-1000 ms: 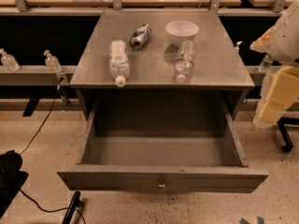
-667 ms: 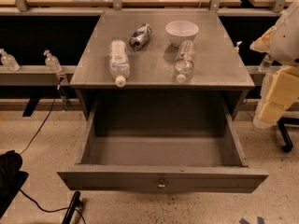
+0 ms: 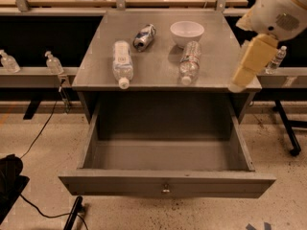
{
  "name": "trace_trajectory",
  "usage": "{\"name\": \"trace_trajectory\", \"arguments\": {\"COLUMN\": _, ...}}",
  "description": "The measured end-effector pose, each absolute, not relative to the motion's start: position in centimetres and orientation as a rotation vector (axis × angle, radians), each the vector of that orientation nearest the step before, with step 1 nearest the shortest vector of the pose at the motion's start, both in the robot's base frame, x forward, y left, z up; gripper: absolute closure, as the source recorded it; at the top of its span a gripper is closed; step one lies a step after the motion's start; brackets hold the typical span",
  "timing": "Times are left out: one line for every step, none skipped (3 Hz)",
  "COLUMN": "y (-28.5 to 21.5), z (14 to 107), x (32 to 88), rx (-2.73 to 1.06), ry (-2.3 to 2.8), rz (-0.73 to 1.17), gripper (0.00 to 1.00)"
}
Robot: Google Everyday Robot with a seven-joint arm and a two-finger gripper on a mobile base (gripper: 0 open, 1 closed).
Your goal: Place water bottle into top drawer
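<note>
Drawer (image 3: pixel 165 183) stands open, nothing inside. On the table (image 3: pixel 158 75): labelled bottle (image 3: pixel 122 61), can (image 3: pixel 144 36), bowl (image 3: pixel 187 32), then the water bottle (image 3: pixel 190 63) lying in front of the bowl, not grasped. Pick and place both remain. Gripper (image 3: pixel 238 80) hangs at the table's right edge, apart from the bottle; open or closed, cannot tell.

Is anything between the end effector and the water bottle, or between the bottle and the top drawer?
Nothing visible. The end effector hangs at the right edge of the cabinet top, the water bottle lies beside it, bare surface between. The top drawer stands open right below the bottle.
</note>
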State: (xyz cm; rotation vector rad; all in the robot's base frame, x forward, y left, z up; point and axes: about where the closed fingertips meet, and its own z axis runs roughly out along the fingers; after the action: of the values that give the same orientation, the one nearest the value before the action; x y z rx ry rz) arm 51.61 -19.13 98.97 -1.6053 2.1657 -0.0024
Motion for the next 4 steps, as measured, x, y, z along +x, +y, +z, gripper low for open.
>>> {"name": "trace_trajectory", "arguments": {"y": -16.5, "z": 98.8, "x": 57.8, "rx": -1.417, "ry": 2.225, "rz": 0.131, "gripper": 0.00}}
{"name": "trace_trajectory", "arguments": {"y": -15.1, "z": 97.0, "x": 61.2, "rx": -1.268, "ry": 2.372, "rz": 0.164, "gripper": 0.00}}
{"name": "trace_trajectory", "arguments": {"y": -14.1, "z": 93.4, "x": 64.8, "rx": -1.025, "ry": 2.591, "rz": 0.101, "gripper": 0.00}}
{"name": "trace_trajectory", "arguments": {"y": -14.8, "z": 91.1, "x": 66.1, "rx": -0.810, "ry": 2.661, "rz": -0.022, "gripper": 0.00}}
